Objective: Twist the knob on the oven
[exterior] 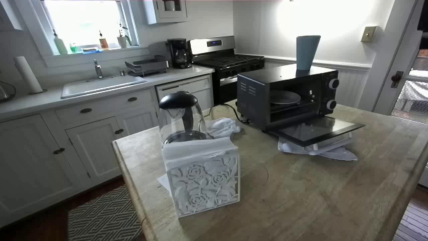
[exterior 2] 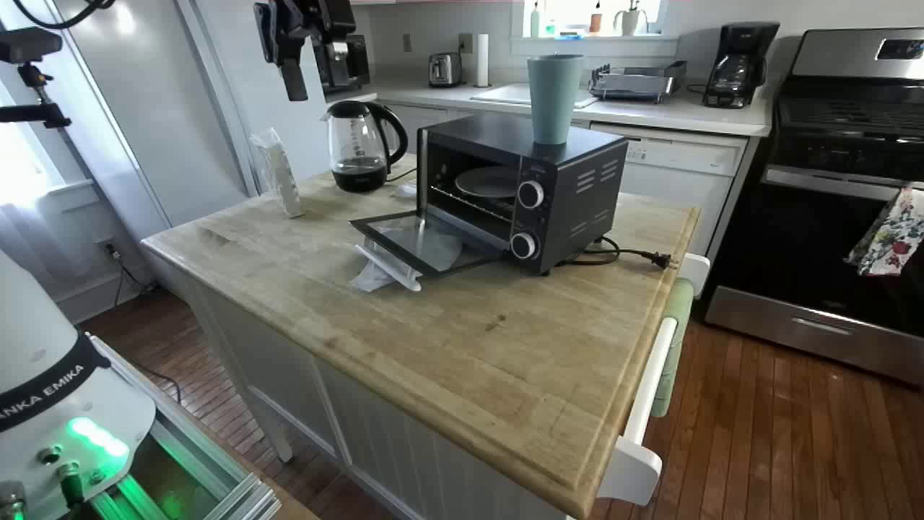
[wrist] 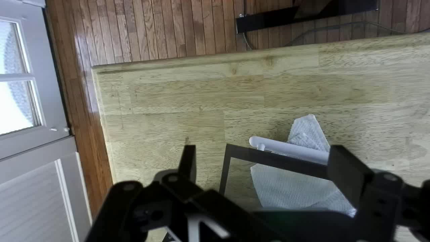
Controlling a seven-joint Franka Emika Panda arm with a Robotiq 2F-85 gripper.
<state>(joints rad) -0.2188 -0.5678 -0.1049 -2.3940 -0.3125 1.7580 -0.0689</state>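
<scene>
The small black toaster oven stands on the wooden table in both exterior views. Its glass door hangs open and flat at the front, and its frame shows in the wrist view. An upper knob and a lower knob, both with silver rims, sit on the control strip. Neither knob shows clearly in the wrist view. My gripper is open with nothing between its fingers. It also shows in an exterior view, high above the table and apart from the oven.
A blue-green cup stands on the oven. A plate lies inside. The white door handle rests over a paper towel. A glass kettle and white napkin holder stand on the table.
</scene>
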